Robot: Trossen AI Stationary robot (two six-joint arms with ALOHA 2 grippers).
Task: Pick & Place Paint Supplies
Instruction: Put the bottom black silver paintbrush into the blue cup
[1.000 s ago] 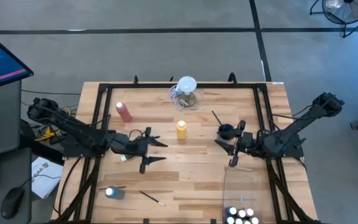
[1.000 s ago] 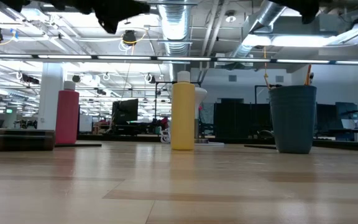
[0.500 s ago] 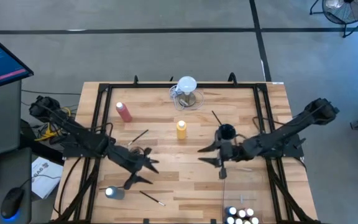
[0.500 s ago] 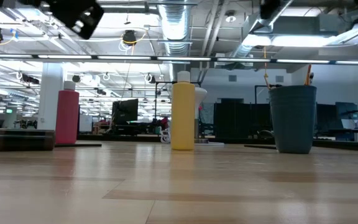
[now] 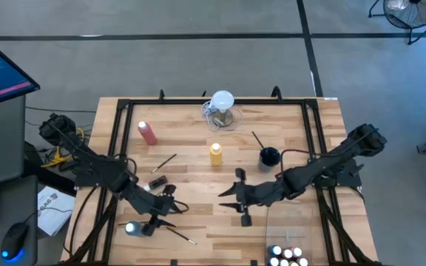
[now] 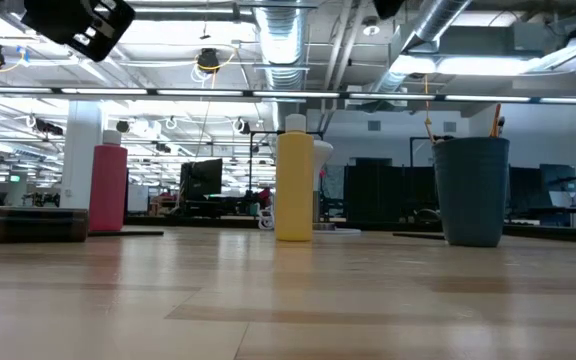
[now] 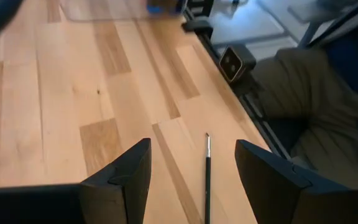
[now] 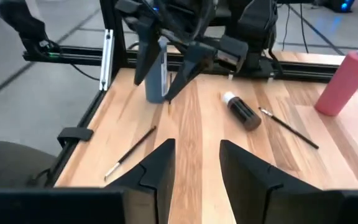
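Left claw is well above the near-left part of the desk, fingers half open and holding nothing. In its wrist view a thin paintbrush lies on the wood between the fingers. A blue bottle stands just left of that claw, and a dark bottle lies on its side a bit farther back, with another brush beyond it.

Right claw sits over the desk's middle, near side, only partly open and empty.

Pink-red bottle is upright far-left, yellow bottle upright at centre. A dark cup stands right of the yellow one (a brush leans out of it). White-capped small bottles are clustered at the near-right edge.
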